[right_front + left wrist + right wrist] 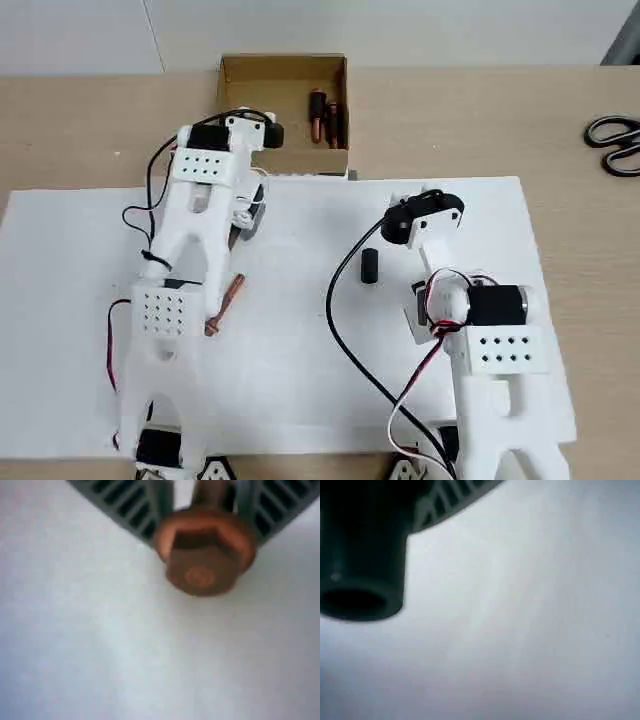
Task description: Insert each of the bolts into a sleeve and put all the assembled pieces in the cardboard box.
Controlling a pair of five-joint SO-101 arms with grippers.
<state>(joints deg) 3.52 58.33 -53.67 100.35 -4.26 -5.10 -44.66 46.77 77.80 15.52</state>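
Observation:
My left gripper (210, 495) is shut on a copper bolt (205, 555). The shaft sits between the two ribbed grey fingers (125, 505) and the hex head points out over the white paper. From above, this bolt (226, 300) pokes out beside the left arm, low over the paper. My right gripper (385, 250) holds a black sleeve (362, 555), whose open end shows, with one ribbed finger (455, 500) against it. From above, the sleeve (370, 265) is hidden under the right arm. The cardboard box (232, 100) at the back holds assembled pieces (325, 118).
A white paper sheet (300, 380) covers the middle of the wooden table (480, 120). Black scissors (615, 142) lie at the far right edge. A black cable (345, 340) loops across the paper between the arms.

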